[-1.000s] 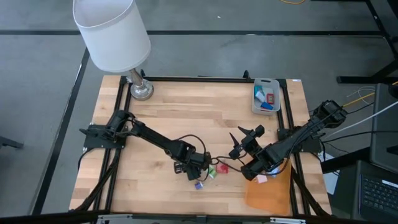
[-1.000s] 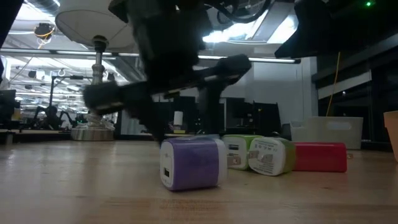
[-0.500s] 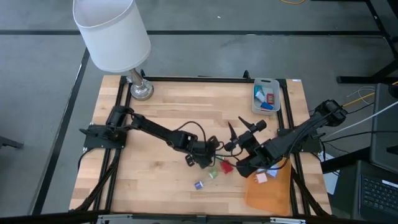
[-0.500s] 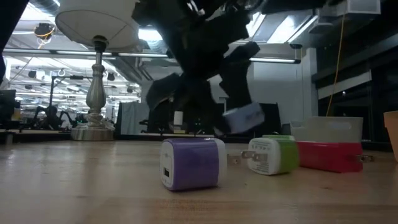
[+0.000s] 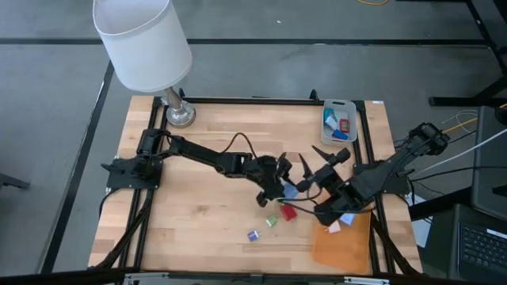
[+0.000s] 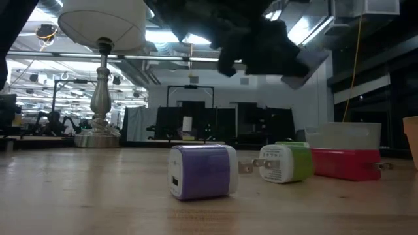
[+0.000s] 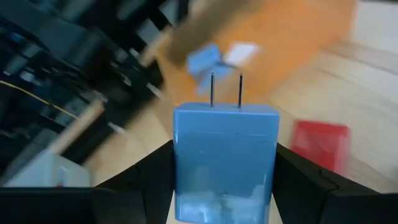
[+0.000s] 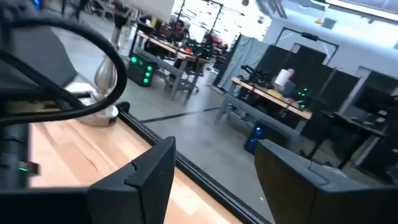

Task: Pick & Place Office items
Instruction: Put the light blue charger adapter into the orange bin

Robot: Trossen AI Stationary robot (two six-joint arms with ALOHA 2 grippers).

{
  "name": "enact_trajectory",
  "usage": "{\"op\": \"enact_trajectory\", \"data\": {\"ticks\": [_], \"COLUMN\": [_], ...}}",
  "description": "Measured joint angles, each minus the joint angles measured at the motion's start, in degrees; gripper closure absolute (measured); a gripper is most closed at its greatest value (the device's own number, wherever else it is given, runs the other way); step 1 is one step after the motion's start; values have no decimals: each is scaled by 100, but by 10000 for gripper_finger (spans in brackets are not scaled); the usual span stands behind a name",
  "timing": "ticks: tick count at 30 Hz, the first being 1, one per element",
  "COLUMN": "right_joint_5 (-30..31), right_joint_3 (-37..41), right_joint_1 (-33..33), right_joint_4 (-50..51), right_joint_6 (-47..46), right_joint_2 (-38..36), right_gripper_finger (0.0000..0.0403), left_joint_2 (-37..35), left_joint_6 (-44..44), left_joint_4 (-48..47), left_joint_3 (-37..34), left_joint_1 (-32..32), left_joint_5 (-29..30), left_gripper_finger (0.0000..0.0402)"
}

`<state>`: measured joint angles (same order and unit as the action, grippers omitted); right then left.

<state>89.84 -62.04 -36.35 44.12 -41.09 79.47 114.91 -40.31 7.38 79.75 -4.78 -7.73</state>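
Left gripper (image 5: 283, 188), raised above mid-counter (image 5: 198, 206), fingers pinching one blue piece (image 7: 225, 158). Right gripper (image 5: 321, 158) fingers spread. On the counter: five pieces, purple (image 6: 201, 171), green (image 6: 284, 163), red (image 6: 338, 163), light blue, pink; tray (image 5: 339, 122) holds perhaps four more.

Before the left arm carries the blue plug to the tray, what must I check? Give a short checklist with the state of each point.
1. Left hand shut on the blue plug: ok.
2. Plug lifted off the table: ok, by the low view.
3. Tray has free room: cannot tell.
4. Right hand out of the path to the tray: not ok, it lies between.
5. Right hand empty: ok, open with nothing between the fingers.
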Motion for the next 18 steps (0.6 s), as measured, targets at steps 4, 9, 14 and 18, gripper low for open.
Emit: {"op": "enact_trajectory", "data": {"ticks": [4, 9, 14, 18], "right_joint_5": [11, 10, 11, 12], "right_joint_3": [0, 0, 0, 0], "right_joint_1": [-342, -991, -1393, -1435], "right_joint_4": [262, 1270, 2319, 2448], "right_joint_6": [37, -947, -2293, -2425], "right_joint_2": [-420, -758, -798, -800], "right_gripper_finger": [186, 187, 199, 215], "left_joint_2": [0, 0, 51, 210], "left_joint_6": [82, 580, 1158, 1401], "left_joint_4": [438, 1157, 2211, 2568], "left_joint_3": [2, 2, 4, 8], "left_joint_1": [117, 295, 381, 383], "left_joint_5": [-91, -685, -1341, -1367], "left_gripper_finger": [190, 190, 190, 190]}}
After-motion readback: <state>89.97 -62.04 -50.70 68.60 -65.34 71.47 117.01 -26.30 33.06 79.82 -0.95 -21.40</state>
